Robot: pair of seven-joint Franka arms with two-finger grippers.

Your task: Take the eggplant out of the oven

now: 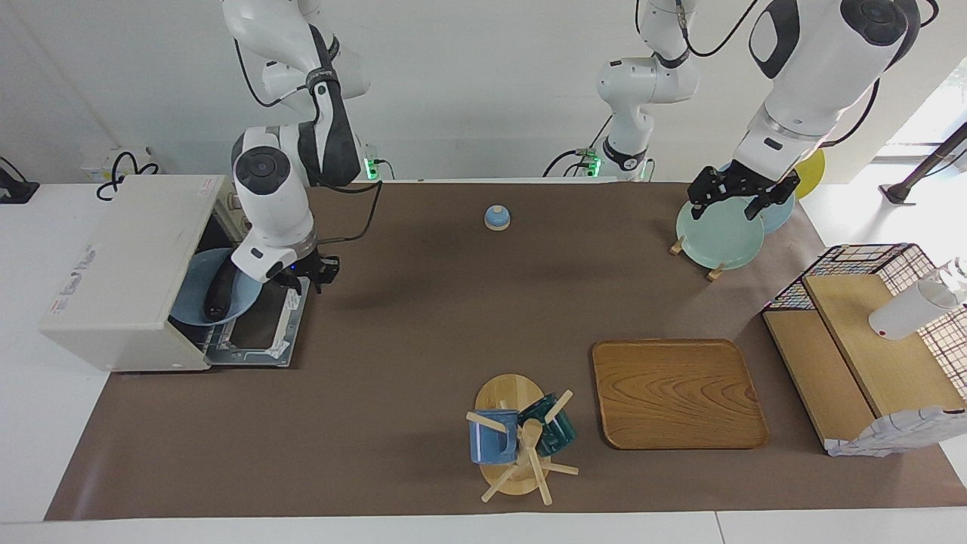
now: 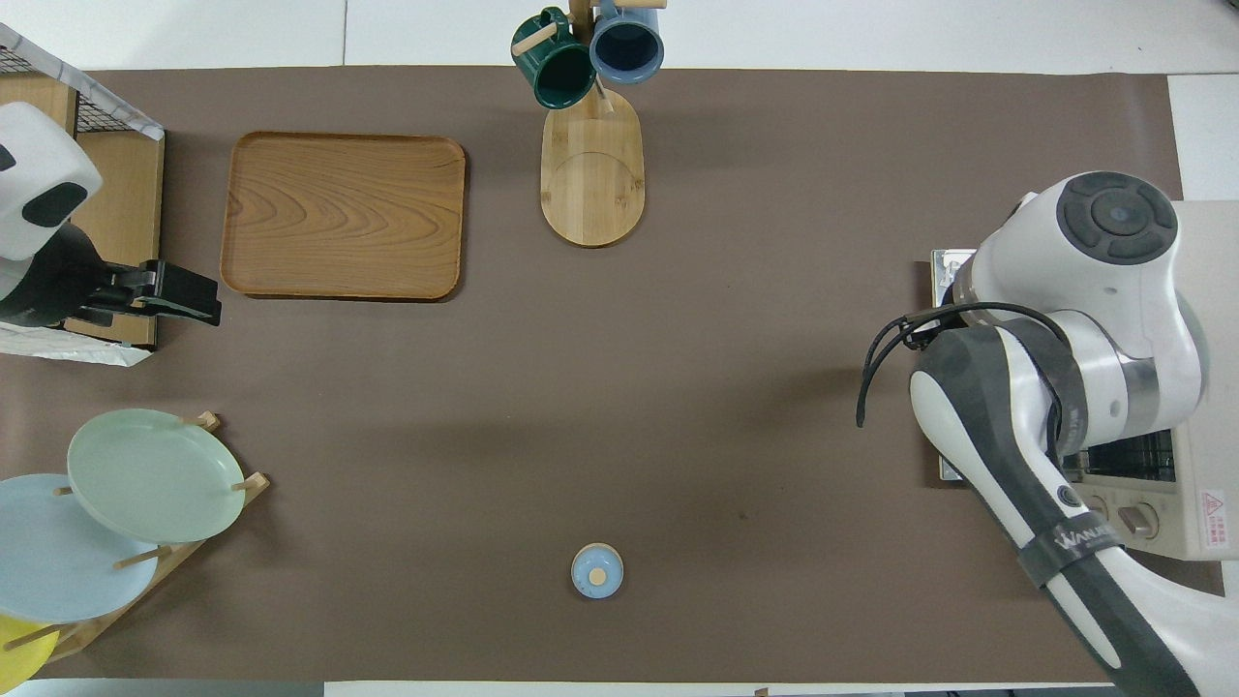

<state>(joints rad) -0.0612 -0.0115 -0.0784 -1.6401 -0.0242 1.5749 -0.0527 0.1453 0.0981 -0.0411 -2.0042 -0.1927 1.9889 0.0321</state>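
Sitting in the oven: the eggplant, dark and glossy, lying on a blue plate that pokes out of the opening
Oven: cream-white box at the right arm's end of the table, door dropped flat onto the mat; from overhead the arm hides most of it, only the knobs and a strip of the front show
Right gripper: hovering over the open door, right beside the plate's edge; honestly can't tell how far apart the fingers are, the wrist blocks them
Left gripper: waiting up in the air between the plate rack and the wooden tray, fingers spread apart with nothing between them; overhead it shows near the wire basket
Plate rack: pale green plate standing in wooden pegs at the left arm's end
Middle of the mat: wooden tray, mug tree with a blue and a green mug, and a small blue bell-looking thing closer to the robots
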